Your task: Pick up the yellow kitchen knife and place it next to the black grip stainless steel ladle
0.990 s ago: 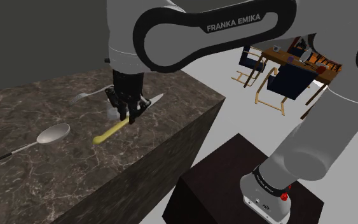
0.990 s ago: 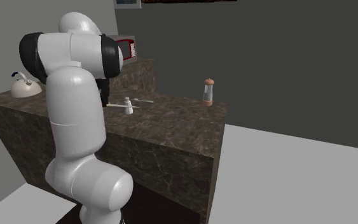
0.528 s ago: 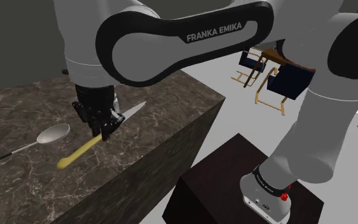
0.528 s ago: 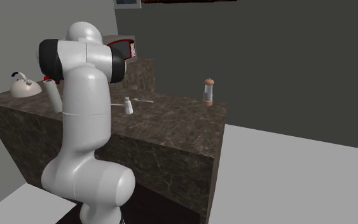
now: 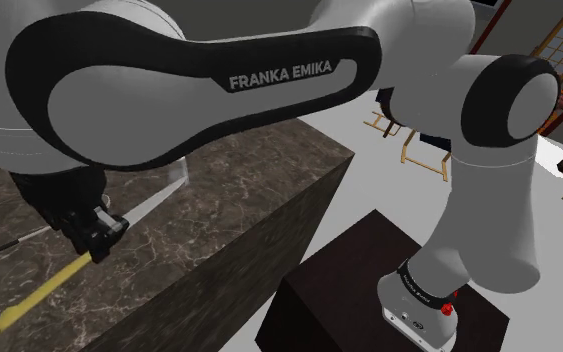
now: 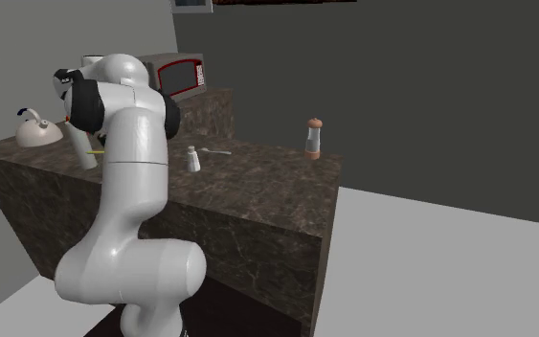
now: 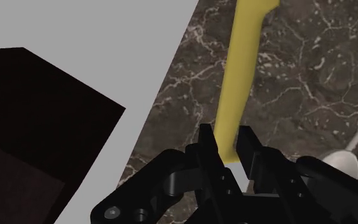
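The black fingers (image 7: pixel 207 143) of the gripper (image 7: pixel 227 139) are clamped on the yellow-handled kitchen knife (image 7: pixel 246 60), about where the handle meets the pale blade (image 5: pixel 154 204). The long yellow handle (image 5: pixel 41 292) sticks out ahead of the hand, and the knife looks to be carried just clear of the dark veined marble bench (image 5: pixel 254 185). The grey round-bowled ladle (image 7: pixel 340 163) lies on the bench close beside the hand, with its thin handle running away from the bowl. The step in hand, as I judge it, is the carry and set-down. To do it well, hold the knife level so neither end catches the stone. Bring it in alongside the ladle with a small gap, not across the bowl or handle. Then lower it straight down until its whole length rests flat. The knife reaches out on both sides of the grip and may pivot as the fingers loosen, so let go only once it is supported. The bench edge is near on the other side, with the dark box stand (image 7: pixel 25 127) beyond it, so the knife should end well inside that edge.
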### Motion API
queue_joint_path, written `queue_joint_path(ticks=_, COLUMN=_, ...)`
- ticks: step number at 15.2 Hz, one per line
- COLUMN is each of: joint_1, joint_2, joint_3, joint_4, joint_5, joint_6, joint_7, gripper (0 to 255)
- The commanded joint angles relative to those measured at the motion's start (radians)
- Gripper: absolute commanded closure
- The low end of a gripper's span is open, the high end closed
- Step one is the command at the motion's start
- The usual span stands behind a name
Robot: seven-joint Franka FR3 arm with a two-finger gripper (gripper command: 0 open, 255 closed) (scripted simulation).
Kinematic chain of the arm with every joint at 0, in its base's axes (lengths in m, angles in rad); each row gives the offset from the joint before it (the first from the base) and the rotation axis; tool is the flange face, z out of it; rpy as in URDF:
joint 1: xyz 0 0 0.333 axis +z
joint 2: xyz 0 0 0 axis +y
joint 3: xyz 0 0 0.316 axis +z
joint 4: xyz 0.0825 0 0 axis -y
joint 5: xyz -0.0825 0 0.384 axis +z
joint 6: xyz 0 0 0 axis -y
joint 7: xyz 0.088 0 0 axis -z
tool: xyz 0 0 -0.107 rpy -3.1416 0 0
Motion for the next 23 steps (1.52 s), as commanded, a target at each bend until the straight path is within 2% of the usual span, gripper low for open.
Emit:
queue_joint_path(ticks=1, joint_1=0.078, joint_2=0.076, joint_3=-0.014, joint_4=0.115, joint_5=-0.034, joint_6=-0.040, joint_7=0.036, gripper=255)
queue_joint_path(ticks=4, joint_1=0.200, joint_2=0.202, joint_3=-0.041, joint_4=0.341, joint_5=-0.076, joint_6=-0.129, joint_7=0.058, gripper=255)
queue_joint_path(ticks=13, joint_1=0.165, joint_2=0.201, joint_3=-0.043, joint_4=0.205, joint_5=-0.081, joint_6=-0.005, joint_7=0.071, gripper=255)
queue_joint_path(ticks=23, joint_1=0.149, joint_2=0.226, joint_3=-0.054, joint_4=0.112, joint_5=-0.097, joint_6=0.106, joint_7=0.084, gripper=255)
